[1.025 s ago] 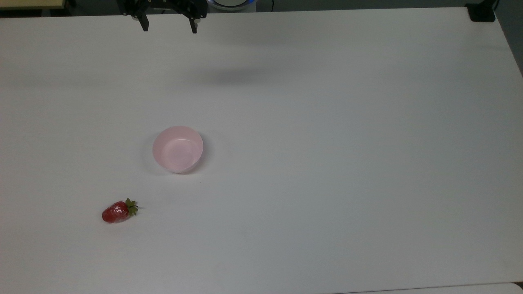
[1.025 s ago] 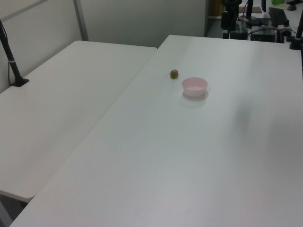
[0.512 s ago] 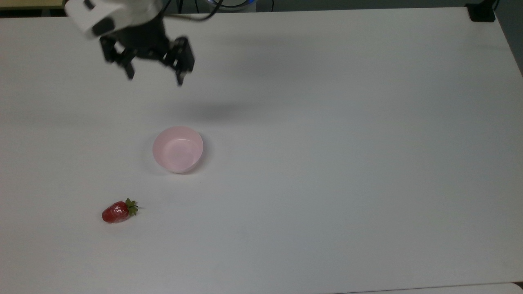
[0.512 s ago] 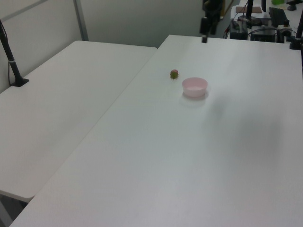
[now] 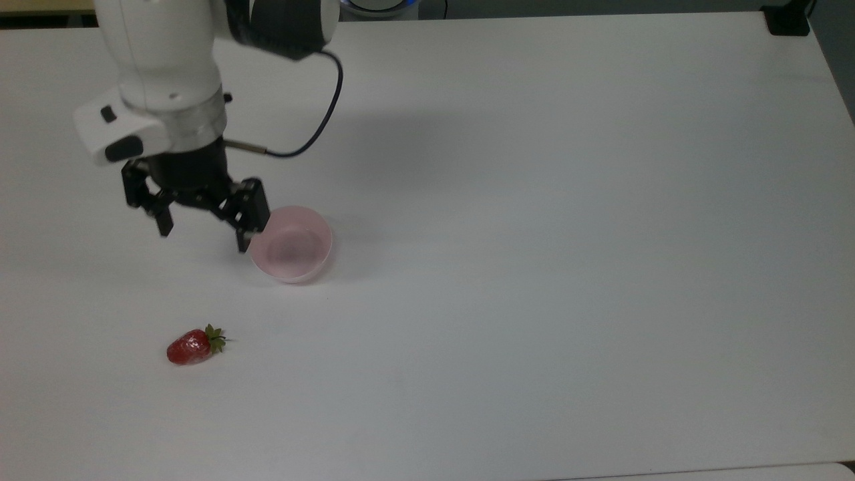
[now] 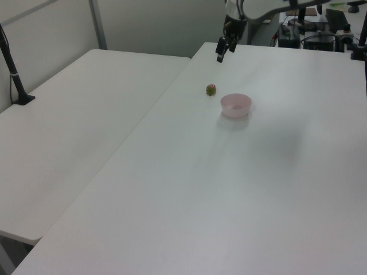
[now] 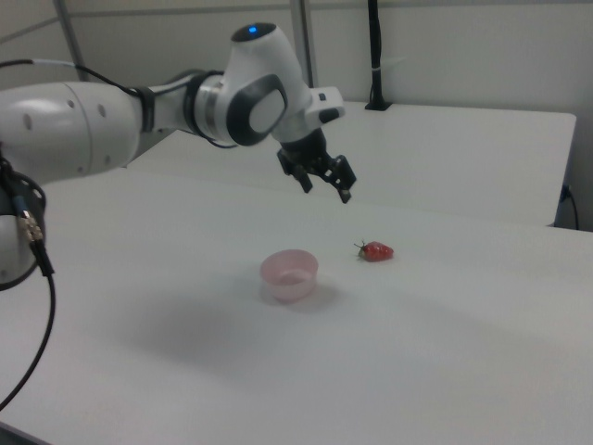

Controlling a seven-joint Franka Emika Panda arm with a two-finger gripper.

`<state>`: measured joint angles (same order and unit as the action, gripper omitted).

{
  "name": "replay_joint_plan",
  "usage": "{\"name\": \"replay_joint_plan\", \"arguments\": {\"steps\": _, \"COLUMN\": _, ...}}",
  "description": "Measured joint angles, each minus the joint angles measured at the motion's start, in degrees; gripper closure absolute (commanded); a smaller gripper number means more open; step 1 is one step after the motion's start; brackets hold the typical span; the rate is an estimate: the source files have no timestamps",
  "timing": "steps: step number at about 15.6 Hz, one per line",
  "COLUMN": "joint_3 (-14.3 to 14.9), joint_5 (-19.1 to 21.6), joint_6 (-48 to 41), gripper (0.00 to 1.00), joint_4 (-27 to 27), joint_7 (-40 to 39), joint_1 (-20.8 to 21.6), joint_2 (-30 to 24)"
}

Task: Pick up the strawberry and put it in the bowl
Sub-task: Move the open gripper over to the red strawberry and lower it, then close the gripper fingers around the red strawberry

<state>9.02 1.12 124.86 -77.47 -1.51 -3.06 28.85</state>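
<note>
This looked like a robotics lab. A white robot arm worked over plain white tables, with partition walls behind and cabled equipment nearby.

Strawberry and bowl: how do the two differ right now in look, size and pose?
The strawberry is glossy red with a green cap; the bowl is pale pink and plain. The strawberry is clearly smaller than the bowl. The strawberry lies on its side, while the bowl stands upright and empty. Both rest on the white table, apart from each other.
</note>
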Motion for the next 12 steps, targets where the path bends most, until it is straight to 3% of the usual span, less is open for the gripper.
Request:
{"name": "replay_joint_plan", "arguments": {"steps": 6, "joint_3": -0.07, "joint_5": 0.08, "joint_6": 16.7, "gripper": 0.0, "joint_4": 2.61, "joint_7": 0.01, "joint_1": -3.41, "joint_2": 10.28}}
{"name": "replay_joint_plan", "arguments": {"steps": 12, "joint_3": -1.47, "joint_5": 3.05, "joint_6": 28.42, "gripper": 0.0, "joint_4": 3.08, "joint_7": 0.68, "joint_1": -4.62, "joint_2": 16.12}}
